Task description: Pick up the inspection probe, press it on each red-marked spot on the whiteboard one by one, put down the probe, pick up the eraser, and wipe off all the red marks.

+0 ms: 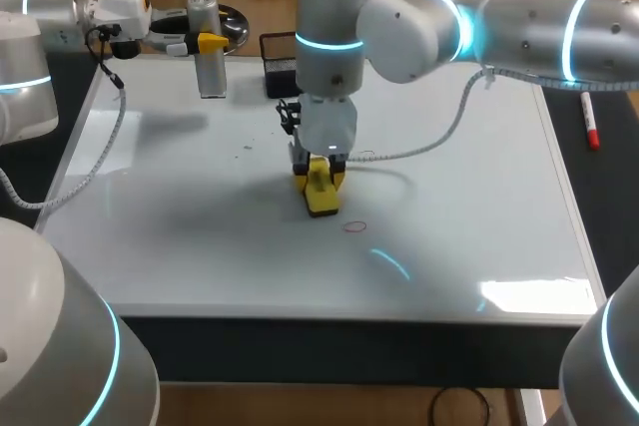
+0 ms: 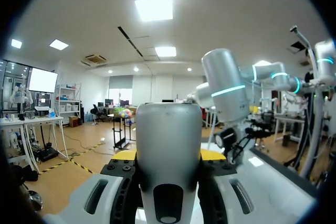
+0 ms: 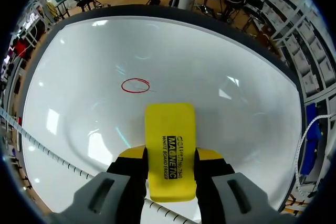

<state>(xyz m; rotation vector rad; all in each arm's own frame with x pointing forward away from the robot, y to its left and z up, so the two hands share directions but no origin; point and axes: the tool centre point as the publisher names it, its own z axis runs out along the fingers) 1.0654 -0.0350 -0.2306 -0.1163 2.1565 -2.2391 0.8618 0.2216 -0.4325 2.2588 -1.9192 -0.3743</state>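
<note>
My right gripper (image 1: 321, 179) (image 3: 170, 155) is shut on the yellow eraser (image 1: 321, 197) (image 3: 170, 145) at the middle of the whiteboard (image 1: 200, 236). The eraser is at the board's surface; whether it touches I cannot tell. One red ring mark (image 1: 354, 227) (image 3: 135, 85) lies just ahead of the eraser, apart from it. My left gripper (image 1: 208, 43) (image 2: 169, 155) is raised over the board's far left corner, shut on the grey cylindrical probe (image 1: 207, 47) (image 2: 168, 135), which stands upright between the yellow tips.
A black holder (image 1: 276, 59) stands at the board's far edge. A red marker pen (image 1: 590, 123) lies on the dark table right of the board. My right arm's white cable (image 1: 439, 137) hangs over the board's middle.
</note>
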